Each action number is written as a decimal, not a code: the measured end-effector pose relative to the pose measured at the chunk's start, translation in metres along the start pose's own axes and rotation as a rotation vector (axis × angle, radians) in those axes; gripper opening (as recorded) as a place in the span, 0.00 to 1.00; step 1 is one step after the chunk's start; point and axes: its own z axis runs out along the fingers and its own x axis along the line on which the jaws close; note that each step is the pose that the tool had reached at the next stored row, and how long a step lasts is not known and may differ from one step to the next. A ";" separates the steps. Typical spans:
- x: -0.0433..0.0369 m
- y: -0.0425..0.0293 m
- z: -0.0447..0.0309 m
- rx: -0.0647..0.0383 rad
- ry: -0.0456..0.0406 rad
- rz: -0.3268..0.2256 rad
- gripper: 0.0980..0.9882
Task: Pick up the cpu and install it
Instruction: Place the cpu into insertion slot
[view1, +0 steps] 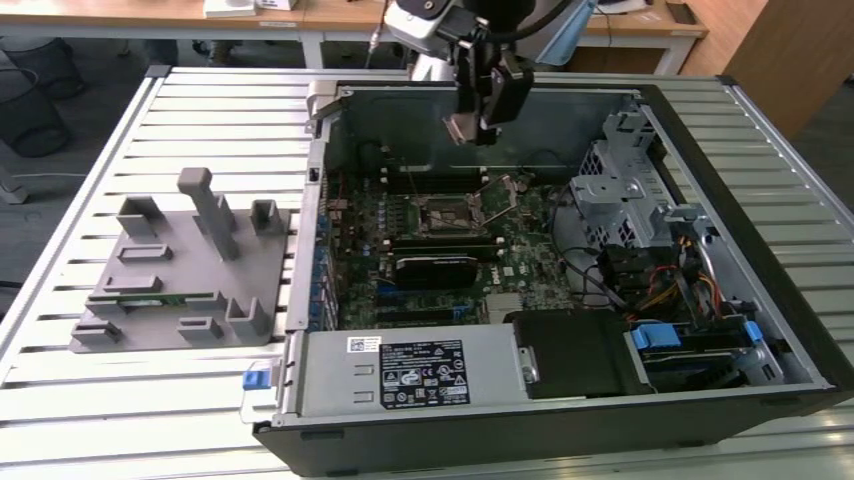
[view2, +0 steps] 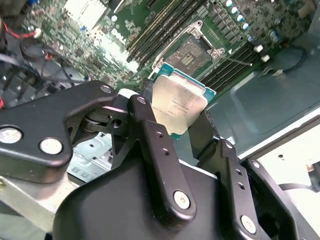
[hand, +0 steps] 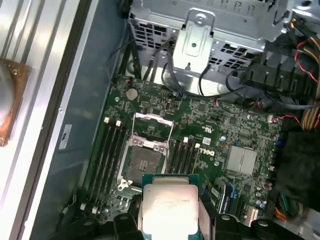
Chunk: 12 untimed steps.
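The cpu (view2: 180, 102) is a flat square chip with a pale silvery top and a thin green rim. My gripper (view2: 175, 117) is shut on it, its black fingers (view2: 145, 120) pressing on two opposite edges. In the exterior view the gripper (view1: 470, 128) hangs over the far part of the open computer case, holding the cpu (view1: 461, 125) well above the motherboard. The cpu socket (hand: 142, 162) lies open below, its metal load frame lifted, and the cpu (hand: 167, 207) hovers well above it. The socket (view1: 447, 210) sits mid-board.
The open black case (view1: 747, 130) lies on a slatted white table. Inside stand a metal drive cage (view1: 621, 180), cable bundles (view1: 667, 290), a power supply (view1: 400, 375) and memory slots (hand: 112, 150). A grey fixture (view1: 187, 270) holding a green memory stick (view1: 160, 298) stands on the exterior view's left.
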 end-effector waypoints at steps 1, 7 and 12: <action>0.0000 0.0000 0.0003 0.000 -0.0011 0.018 0.49; 0.0000 -0.0002 0.0031 -0.002 -0.0080 0.125 0.49; 0.0017 -0.0001 0.0083 -0.012 -0.0226 0.144 0.49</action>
